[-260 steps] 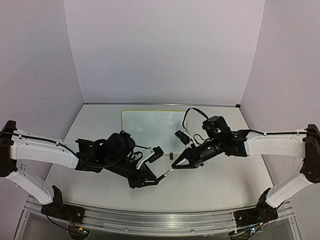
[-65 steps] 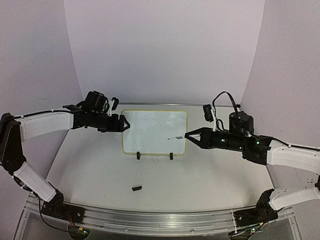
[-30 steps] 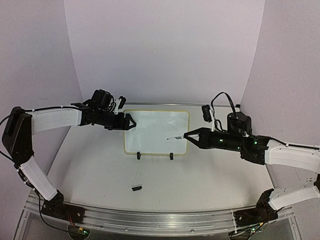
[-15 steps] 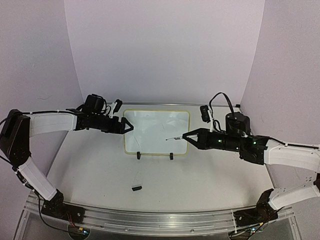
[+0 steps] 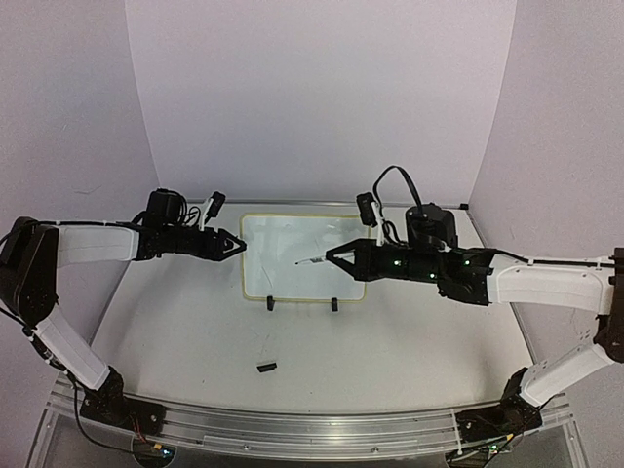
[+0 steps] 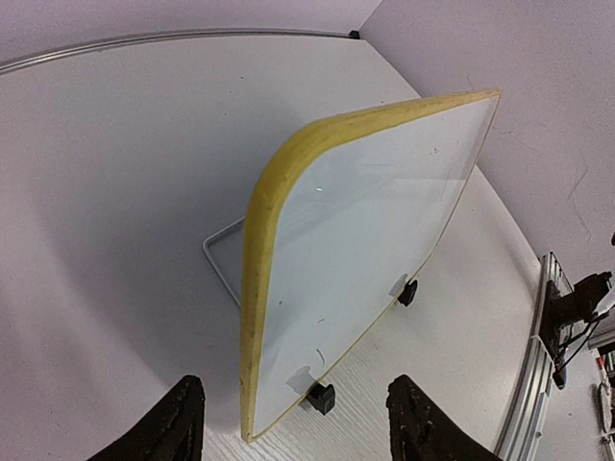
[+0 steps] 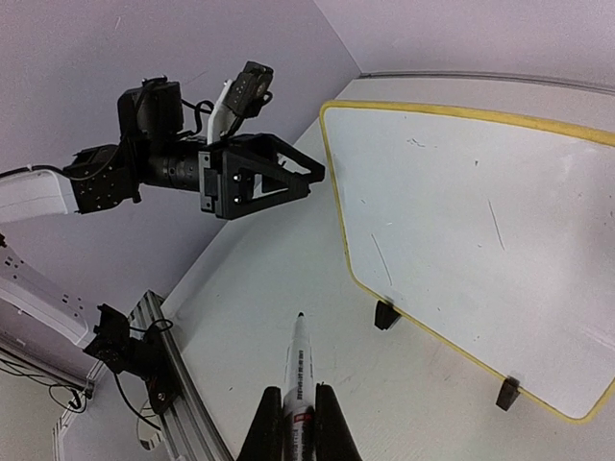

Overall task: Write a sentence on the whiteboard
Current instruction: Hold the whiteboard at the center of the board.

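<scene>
The whiteboard (image 5: 292, 244) stands upright on two black clip feet (image 5: 270, 304), white with a pale yellow rim (image 6: 252, 288). The sentence does not show; its face (image 7: 461, 211) carries only a few faint stray strokes. My left gripper (image 5: 234, 246) is open just left of the board's left edge, fingers (image 6: 178, 423) either side of that edge but short of it. My right gripper (image 5: 336, 256) is shut on a white marker (image 7: 299, 370), uncapped, its tip (image 5: 297, 261) in front of the board's middle.
A small black marker cap (image 5: 264, 367) lies on the table in front of the board. A thin wire stand (image 6: 223, 264) props the board from behind. The aluminium rail (image 5: 292, 429) runs along the near edge, and purple walls close in on three sides.
My right arm has carried the marker leftward across the board's front. My left gripper has drawn back left from the board's edge and its jaws have narrowed.
</scene>
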`<action>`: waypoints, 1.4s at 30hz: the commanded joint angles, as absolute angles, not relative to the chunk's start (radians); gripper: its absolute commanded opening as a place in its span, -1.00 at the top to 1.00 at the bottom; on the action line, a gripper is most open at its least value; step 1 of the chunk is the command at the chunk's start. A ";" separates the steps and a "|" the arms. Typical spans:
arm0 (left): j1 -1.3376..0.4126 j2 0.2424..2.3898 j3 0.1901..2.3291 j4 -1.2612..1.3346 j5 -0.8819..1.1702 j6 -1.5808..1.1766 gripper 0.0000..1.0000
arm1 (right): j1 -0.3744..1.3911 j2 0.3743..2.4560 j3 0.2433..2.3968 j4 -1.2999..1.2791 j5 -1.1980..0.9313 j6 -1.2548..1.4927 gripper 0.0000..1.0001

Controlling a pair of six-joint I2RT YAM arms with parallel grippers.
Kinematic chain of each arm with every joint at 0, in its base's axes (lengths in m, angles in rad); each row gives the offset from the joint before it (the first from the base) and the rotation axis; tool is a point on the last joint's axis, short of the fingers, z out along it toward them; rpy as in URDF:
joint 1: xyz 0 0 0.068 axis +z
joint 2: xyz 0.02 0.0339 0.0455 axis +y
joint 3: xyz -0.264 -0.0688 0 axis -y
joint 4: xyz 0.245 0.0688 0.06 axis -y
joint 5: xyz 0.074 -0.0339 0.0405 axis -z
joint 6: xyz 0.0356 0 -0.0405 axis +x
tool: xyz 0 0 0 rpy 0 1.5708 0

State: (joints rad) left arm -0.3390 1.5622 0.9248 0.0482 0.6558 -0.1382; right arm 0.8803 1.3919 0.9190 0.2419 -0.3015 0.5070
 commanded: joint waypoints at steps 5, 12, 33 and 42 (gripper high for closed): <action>-0.331 1.601 0.908 0.143 0.716 -0.046 0.02 | 0.921 1.526 1.054 0.333 -0.296 0.490 1.00; -0.327 1.612 0.868 0.205 0.731 -0.040 0.29 | 0.928 1.577 1.099 0.334 -0.300 0.489 1.00; -0.326 1.568 0.804 0.224 0.818 -0.002 0.90 | 0.935 1.659 1.205 0.295 -0.237 0.439 1.00; -0.326 1.557 0.803 0.224 0.833 -0.002 0.96 | 0.936 1.735 1.300 0.296 -0.183 0.413 1.00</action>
